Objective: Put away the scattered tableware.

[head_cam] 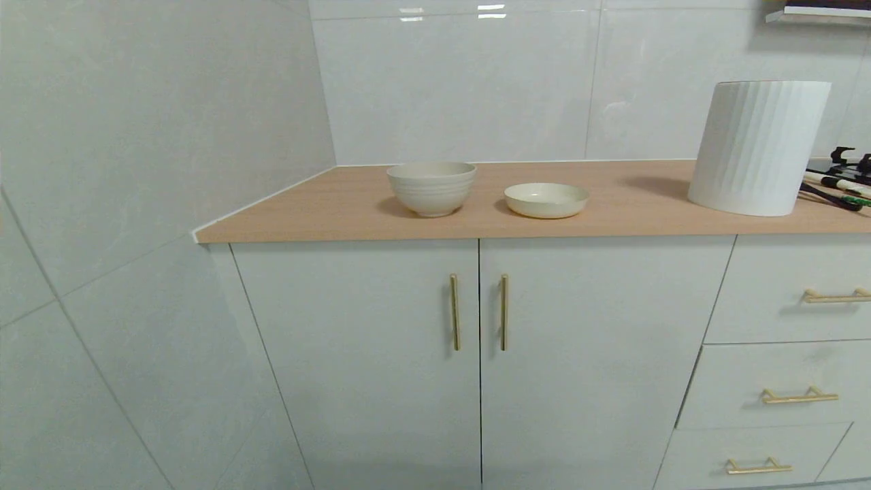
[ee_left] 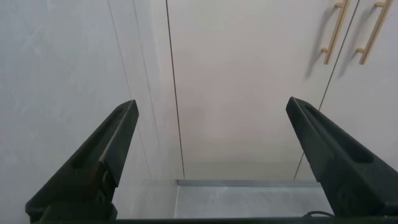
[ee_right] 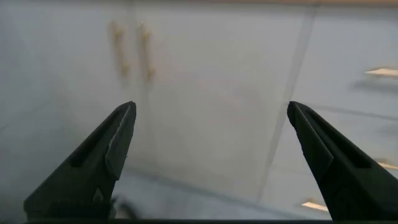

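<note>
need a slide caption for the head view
A ribbed bowl and a shallow dish sit apart on a wooden countertop above closed cabinet doors.

White ribbed canister (head_cam: pixel 759 146) on wooden countertop (head_cam: pixel 639 204)

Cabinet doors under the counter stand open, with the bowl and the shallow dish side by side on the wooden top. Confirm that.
Not quite: the cabinet doors are shut, not open, as the head view shows. The bowl and the shallow dish do sit side by side on the wooden top.
</note>
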